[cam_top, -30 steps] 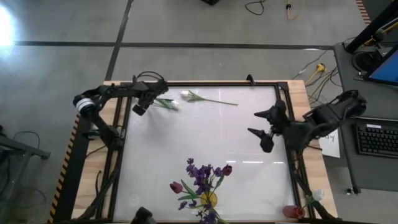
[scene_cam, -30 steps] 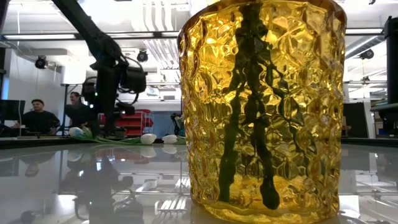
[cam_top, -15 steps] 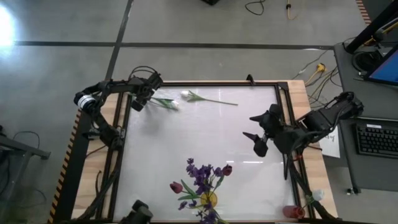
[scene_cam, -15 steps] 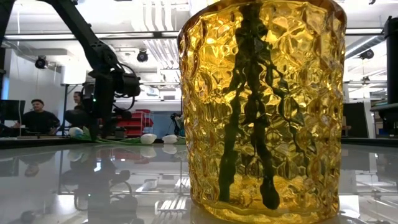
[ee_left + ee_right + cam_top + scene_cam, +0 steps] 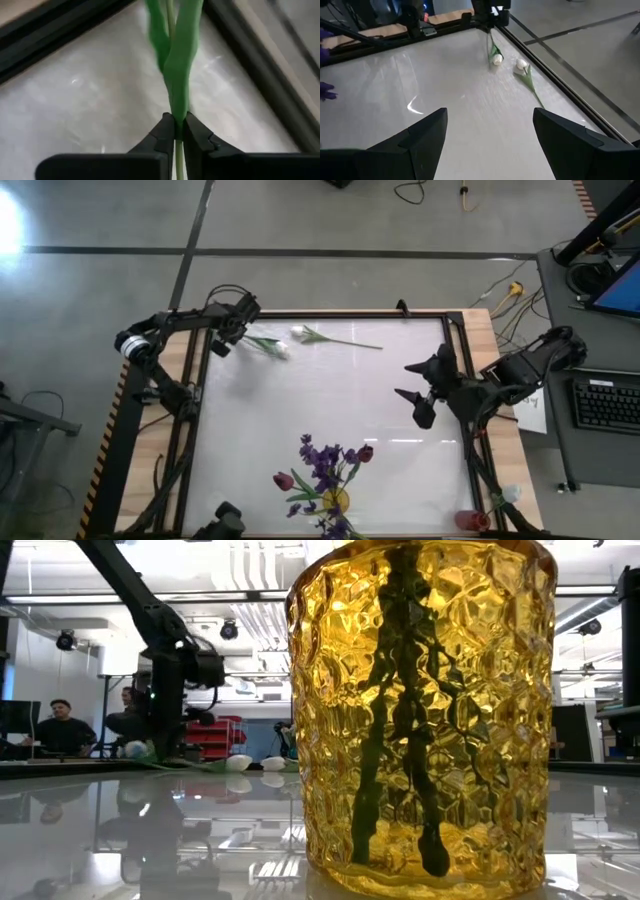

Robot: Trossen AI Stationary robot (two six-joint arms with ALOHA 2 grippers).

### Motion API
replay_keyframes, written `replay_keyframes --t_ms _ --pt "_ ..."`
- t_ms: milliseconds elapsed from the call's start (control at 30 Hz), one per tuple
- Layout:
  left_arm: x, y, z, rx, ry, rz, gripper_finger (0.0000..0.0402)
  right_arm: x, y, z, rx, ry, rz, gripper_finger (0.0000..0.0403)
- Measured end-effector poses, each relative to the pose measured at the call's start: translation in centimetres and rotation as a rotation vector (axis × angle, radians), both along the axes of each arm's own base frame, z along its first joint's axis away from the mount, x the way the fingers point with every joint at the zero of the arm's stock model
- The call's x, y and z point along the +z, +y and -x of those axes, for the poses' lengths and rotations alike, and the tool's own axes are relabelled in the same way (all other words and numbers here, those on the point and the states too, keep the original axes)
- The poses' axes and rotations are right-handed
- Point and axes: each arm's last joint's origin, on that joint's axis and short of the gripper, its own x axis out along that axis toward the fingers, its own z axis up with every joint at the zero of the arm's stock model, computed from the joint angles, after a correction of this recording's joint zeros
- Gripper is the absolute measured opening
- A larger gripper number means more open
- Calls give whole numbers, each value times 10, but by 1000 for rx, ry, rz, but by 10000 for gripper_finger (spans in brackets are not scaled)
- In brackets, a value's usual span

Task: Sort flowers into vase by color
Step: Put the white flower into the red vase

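Two white tulip flowers lie on the table near its far edge. One has its bud (image 5: pixel 282 350) toward the middle and its stem end under my left gripper (image 5: pixel 221 346), which is shut on it at the far left corner. The other white tulip (image 5: pixel 300 332) lies beside it, stem pointing right. A yellow glass vase (image 5: pixel 335 500) at the near edge holds purple sprigs and dark red tulips. My right gripper (image 5: pixel 415 385) hovers open over the table's right half, holding nothing. My left gripper pinches the white tulip's green stem and leaf base (image 5: pixel 178 112) between its two fingertips (image 5: pixel 165 131), near the stem's free end. The fingers come from above, pointing down, across the stem. The flower lies along the table, bud end (image 5: pixel 496 59) resting on it.
A small red vase (image 5: pixel 470 520) with a white flower stands at the near right corner. A black frame (image 5: pixel 330 315) rims the table. People sit in the room beyond the table (image 5: pixel 62 730). The table's middle (image 5: pixel 330 400) is bare.
My left gripper has moved a little toward the table's far left corner, along the tulip's stem toward its free end, and has shut on the stem. The tulip lies where it was. My right gripper has only wavered in place.
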Motion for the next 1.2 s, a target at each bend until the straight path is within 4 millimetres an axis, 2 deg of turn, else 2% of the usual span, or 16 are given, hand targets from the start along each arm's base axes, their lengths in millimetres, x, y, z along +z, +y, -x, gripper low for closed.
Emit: replay_keyframes --t_ms 100,267,467,600,700,833,900,1000,1200 --pt "25 -5 -7 -103 7 -97 2 7 -2 3 2 -22 -11 287" --pt "92 -29 -17 -298 35 -374 1 24 -7 10 -6 -82 -42 283" --pt "184 -71 -33 -705 -37 -911 0 36 -22 14 -35 -105 -14 274" --pt "228 -111 -46 -1016 -127 -1288 0 37 -32 5 16 -84 -29 268" --pt "243 -138 -55 -1156 -214 -1469 0 43 -39 -10 108 -140 -53 266" --pt "244 -159 -70 -1272 -307 -1554 0 64 -49 -26 170 -338 21 271" --pt "244 -166 -79 -1326 -345 -1560 0 77 -55 -30 181 -450 72 278" --pt "250 -173 -101 -1411 -370 -1576 0 86 -67 -37 176 -546 99 294" --pt "265 -176 -150 -1466 -271 -1548 0 77 -91 -56 32 -528 82 325"
